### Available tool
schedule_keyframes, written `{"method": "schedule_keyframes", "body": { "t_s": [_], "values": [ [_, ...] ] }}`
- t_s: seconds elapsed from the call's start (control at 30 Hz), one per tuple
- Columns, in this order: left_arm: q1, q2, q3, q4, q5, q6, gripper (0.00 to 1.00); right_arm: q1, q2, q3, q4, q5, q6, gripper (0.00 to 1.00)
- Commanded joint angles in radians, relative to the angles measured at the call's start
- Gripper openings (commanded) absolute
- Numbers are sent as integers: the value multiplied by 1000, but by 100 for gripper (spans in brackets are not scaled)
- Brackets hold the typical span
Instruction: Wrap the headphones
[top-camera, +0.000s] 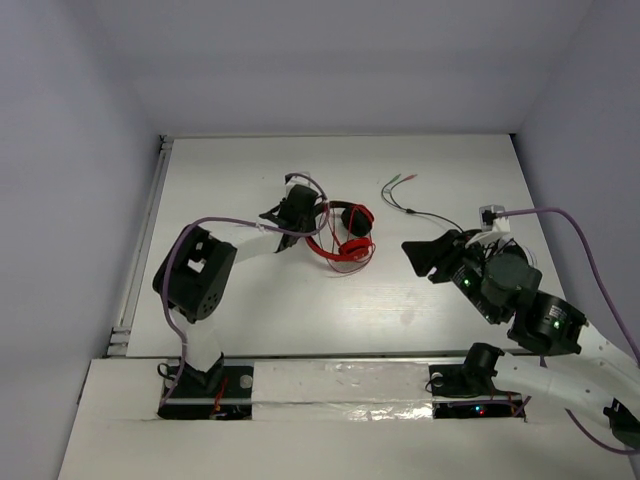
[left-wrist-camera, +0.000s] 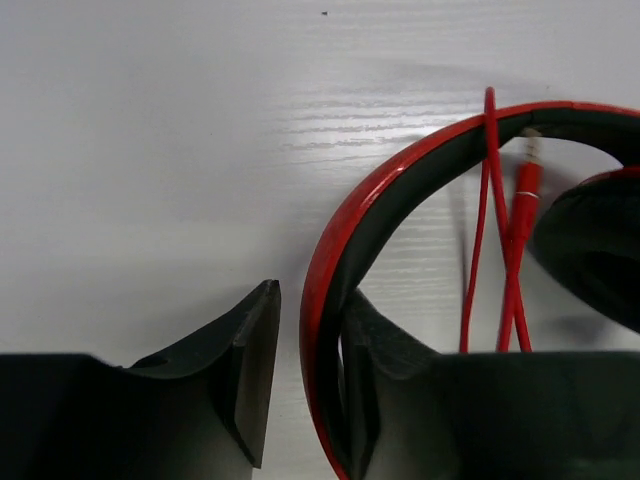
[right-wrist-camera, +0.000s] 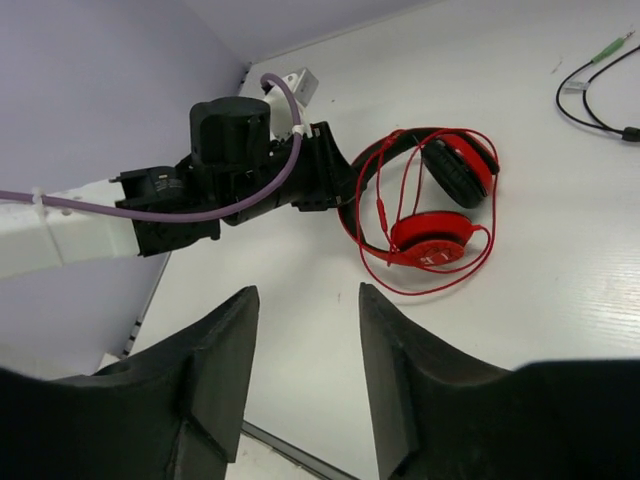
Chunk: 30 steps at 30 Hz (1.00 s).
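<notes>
The red headphones (top-camera: 345, 237) lie near the middle of the white table, one round red cup (right-wrist-camera: 432, 238) facing up and a black ear pad (right-wrist-camera: 455, 175) beside it. Their thin red cable (right-wrist-camera: 470, 270) loops around the cups and crosses the headband (left-wrist-camera: 400, 180); its red plug (left-wrist-camera: 525, 185) rests inside the arc. My left gripper (left-wrist-camera: 312, 290) straddles the headband's left end: one finger lies against the black lining, the other stands a small gap off the red outside, so it is open. My right gripper (right-wrist-camera: 307, 290) hovers open and empty, well to the right of the headphones (top-camera: 422, 258).
A thin dark cable with green and red plugs (top-camera: 402, 190) lies at the back right of the table, also seen in the right wrist view (right-wrist-camera: 600, 95). A metal rail (top-camera: 140, 250) runs along the table's left edge. Lilac walls close in on three sides.
</notes>
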Motion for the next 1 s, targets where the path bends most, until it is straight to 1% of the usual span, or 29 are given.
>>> {"method": "schedule_keyframes", "body": {
  "t_s": [0.0,0.03,0.07,0.13,0.2,0.23,0.27,0.3,0.33,0.37,0.4,0.57,0.6,0.67,0.7,0.8,0.97],
  "values": [
    [7,-58,10,81,0,-20,28,-6,-3,25,8,9,-16,53],
    [7,-85,-12,84,-3,-23,34,-6,-6,28,9,13,-16,55],
    [7,-99,-19,84,-9,-25,43,-6,-9,30,9,13,-16,58],
    [7,-139,-35,66,-26,-30,50,-6,-9,40,6,17,-17,61],
    [7,-191,-45,52,-46,-45,60,-6,-9,48,-1,23,-16,67],
    [7,-217,-64,46,-52,-54,64,-6,-11,54,-4,25,-16,68],
    [7,-249,-78,44,-58,-75,72,-6,-11,65,-14,28,-14,70],
    [7,-328,-94,46,-67,-86,76,-6,-14,73,-17,34,-14,72],
    [7,-373,-122,50,-87,-95,79,-6,-17,77,-21,48,-14,79],
    [7,-415,-131,44,-96,-108,87,-6,-20,90,-30,59,-14,80],
    [7,-500,-141,30,-111,-112,99,-6,-28,94,-35,80,-11,99],
    [7,-717,-151,-26,-116,-112,99,-6,-55,119,-52,115,-28,100],
    [7,-778,-154,-37,-100,-114,99,-6,-60,132,-54,108,-40,100],
    [7,-838,-164,-63,-78,-114,99,-6,-83,146,-57,95,-57,100],
    [7,-896,-167,-69,-63,-114,99,-6,-94,152,-55,88,-63,100],
    [7,-1001,-161,-94,-9,-105,99,-6,-141,168,-43,82,-88,100],
    [7,-1108,-135,-114,42,-59,99,-6,-175,191,-41,80,-103,100]
  ]
}}
